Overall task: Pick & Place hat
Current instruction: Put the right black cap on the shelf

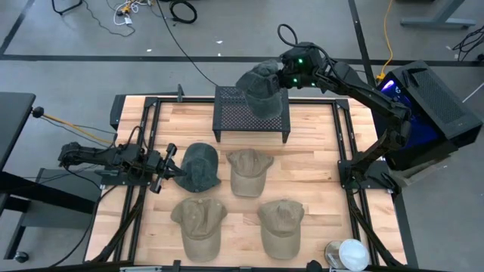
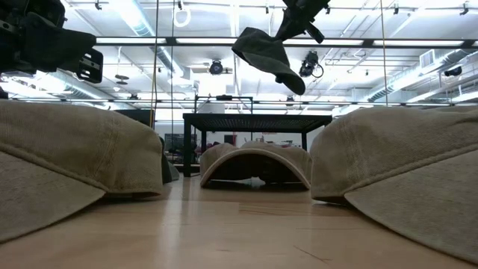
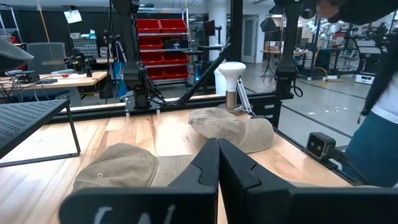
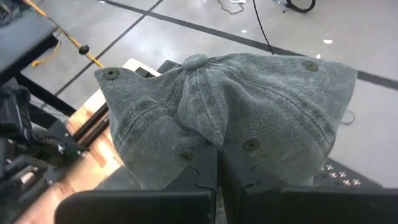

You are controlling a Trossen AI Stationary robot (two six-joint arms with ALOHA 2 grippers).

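Observation:
A dark grey-green hat (image 1: 261, 89) hangs in the air over the black mesh stand (image 1: 234, 115) at the table's far middle, with my right gripper (image 1: 281, 75) shut on it. In the low view the hat (image 2: 267, 54) hangs well above the stand's top (image 2: 258, 118). My left gripper (image 1: 174, 168) stays shut at the table's left, its tips beside a second dark hat (image 1: 200, 168) that lies crown up on the table. Whether they touch it I cannot tell. My right gripper pinches a bunched fold of the hat's crown cloth (image 4: 214, 142) between its two shut fingers (image 4: 202, 171). The fingers slant downward from the table's right side. The hat is lifted clear and hangs tilted below and in front of the fingers, its top button (image 4: 194, 60) facing away.
Three tan hats lie crown up on the wooden table: one in the middle (image 1: 248, 171), one near left (image 1: 200, 225), one near right (image 1: 281, 227). A white lamp-like object (image 1: 352, 254) stands at the near right corner. Black rails (image 1: 344, 136) frame the table.

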